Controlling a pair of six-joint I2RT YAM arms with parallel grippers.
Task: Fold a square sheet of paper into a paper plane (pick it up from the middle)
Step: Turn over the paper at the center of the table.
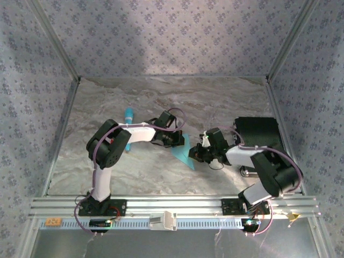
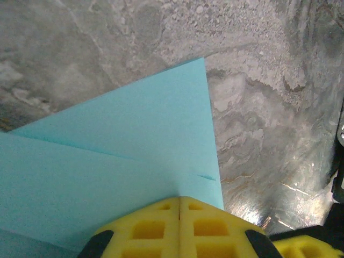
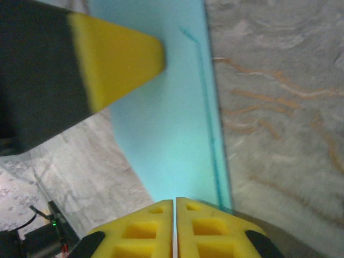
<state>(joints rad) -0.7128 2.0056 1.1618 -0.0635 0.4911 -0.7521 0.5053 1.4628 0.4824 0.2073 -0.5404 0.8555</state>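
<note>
**At mid-tabletop, both tools closed over the part-folded paper**

From above, the cyan paper (image 1: 184, 155) lies on the tabletop (image 1: 161, 102) between the left tool (image 1: 175, 141) and the right tool (image 1: 200, 155). It is a narrow wedge whose long axis runs far to near, tip toward the arm bases.

In the left wrist view, the left tool (image 2: 179, 223) has its pads pressed together on overlapping layers, probably pinning the fold. A sharp corner points away from it.

In the right wrist view, the right tool (image 3: 175, 228) is closed to a slit at the paper's end. I cannot tell whether it is pinching or pressing. The strip runs straight ahead, likely steadied for creasing.
</note>
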